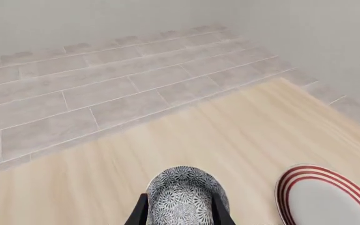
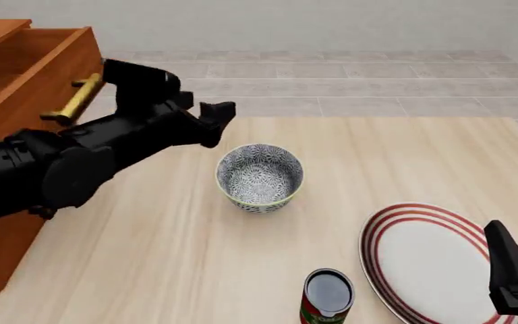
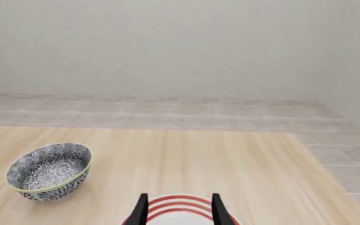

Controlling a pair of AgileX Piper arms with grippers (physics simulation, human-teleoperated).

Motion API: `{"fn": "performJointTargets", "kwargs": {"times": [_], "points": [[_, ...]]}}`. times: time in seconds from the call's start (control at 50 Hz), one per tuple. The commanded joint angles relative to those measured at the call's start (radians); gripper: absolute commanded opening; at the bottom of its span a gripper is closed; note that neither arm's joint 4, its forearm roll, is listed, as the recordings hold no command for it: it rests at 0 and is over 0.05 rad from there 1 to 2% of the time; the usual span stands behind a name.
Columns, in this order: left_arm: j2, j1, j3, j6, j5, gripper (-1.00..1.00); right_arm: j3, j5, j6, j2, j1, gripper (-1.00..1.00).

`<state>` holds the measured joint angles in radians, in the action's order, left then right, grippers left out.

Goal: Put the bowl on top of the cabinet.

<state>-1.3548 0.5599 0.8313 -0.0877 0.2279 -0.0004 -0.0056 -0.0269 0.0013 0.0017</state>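
The bowl [image 2: 259, 177], patterned blue-black on white with a pale rim, stands upright on the wooden table near its middle. My left gripper [image 2: 216, 121] hovers just behind and left of it, open. In the left wrist view the bowl [image 1: 186, 192] sits between the two dark fingers [image 1: 140, 213], with no contact that I can see. The reddish-brown cabinet [image 2: 16, 74] with a brass handle [image 2: 75, 98] fills the far left. My right gripper [image 2: 502, 250] is open at the front right, and in the right wrist view the bowl [image 3: 48, 171] lies well off to one side.
A flat white plate [image 2: 430, 260] with red rings lies front right, under the right gripper [image 3: 180, 206]. A dark-topped can [image 2: 328, 297] stands at the front edge, left of the plate. Grey tiled floor lies beyond the table's far edge [image 2: 331, 118].
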Motion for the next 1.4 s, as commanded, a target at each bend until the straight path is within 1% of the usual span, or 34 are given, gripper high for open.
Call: {"fn": "performJointTargets", "kwargs": {"times": [0.02, 0.04, 0.06, 0.1, 0.12, 0.14, 0.16, 0.18, 0.2, 0.32, 0.4, 0.54, 0.66, 0.68, 0.7, 0.8, 0.98, 1.14, 1.4], "points": [[-0.204, -0.004, 0.121, -0.09, -0.061, 1.0, 0.0, -0.003, 0.002, 0.0, -0.003, 1.0], [-0.211, -0.018, 0.124, -0.079, -0.054, 1.0, 0.0, -0.003, 0.002, 0.0, -0.004, 1.0], [-0.211, -0.012, 0.12, -0.071, -0.043, 1.0, 0.0, -0.003, 0.003, 0.0, -0.004, 1.0], [-0.221, -0.011, 0.128, -0.08, -0.04, 1.0, 0.0, -0.004, 0.003, 0.0, -0.004, 1.0], [-0.228, -0.016, 0.132, -0.074, -0.038, 1.0, 0.0, -0.004, 0.003, 0.0, -0.004, 1.0], [-0.254, -0.019, 0.147, -0.098, -0.051, 1.0, 0.0, -0.005, 0.004, 0.0, -0.005, 1.0], [-0.265, -0.024, 0.153, -0.102, -0.054, 1.0, 0.0, -0.005, 0.003, 0.0, -0.005, 1.0], [-0.269, -0.019, 0.154, -0.088, -0.049, 1.0, 0.0, -0.005, 0.002, 0.0, -0.004, 1.0], [-0.284, -0.021, 0.161, -0.102, -0.057, 1.0, 0.0, -0.005, 0.002, 0.0, -0.004, 1.0], [-0.337, -0.046, 0.19, -0.102, -0.065, 1.0, 0.0, -0.005, 0.002, 0.0, -0.005, 1.0], [-0.389, -0.067, 0.217, -0.122, -0.076, 1.0, 0.0, -0.005, 0.004, 0.0, -0.005, 1.0], [-0.427, -0.075, 0.237, -0.151, -0.086, 1.0, 0.0, -0.005, 0.005, -0.001, -0.006, 1.0], [-0.455, -0.116, 0.258, -0.169, -0.101, 1.0, 0.0, -0.005, 0.007, 0.0, -0.006, 1.0], [-0.462, -0.137, 0.264, -0.171, -0.108, 1.0, 0.0, -0.005, 0.007, 0.0, -0.005, 1.0], [-0.462, -0.145, 0.264, -0.177, -0.108, 1.0, 0.0, -0.005, 0.008, 0.0, -0.006, 1.0], [-0.474, -0.131, 0.267, -0.189, -0.11, 1.0, 0.0, -0.005, 0.009, 0.0, -0.005, 1.0], [-0.502, -0.146, 0.276, -0.216, -0.119, 1.0, 0.0, -0.006, 0.01, 0.0, -0.006, 1.0], [-0.506, -0.13, 0.247, -0.251, -0.109, 1.0, 0.0, -0.008, 0.009, 0.0, -0.006, 1.0], [-0.518, -0.128, 0.231, -0.261, -0.094, 1.0, 0.0, -0.009, 0.005, 0.0, -0.004, 1.0]]}}
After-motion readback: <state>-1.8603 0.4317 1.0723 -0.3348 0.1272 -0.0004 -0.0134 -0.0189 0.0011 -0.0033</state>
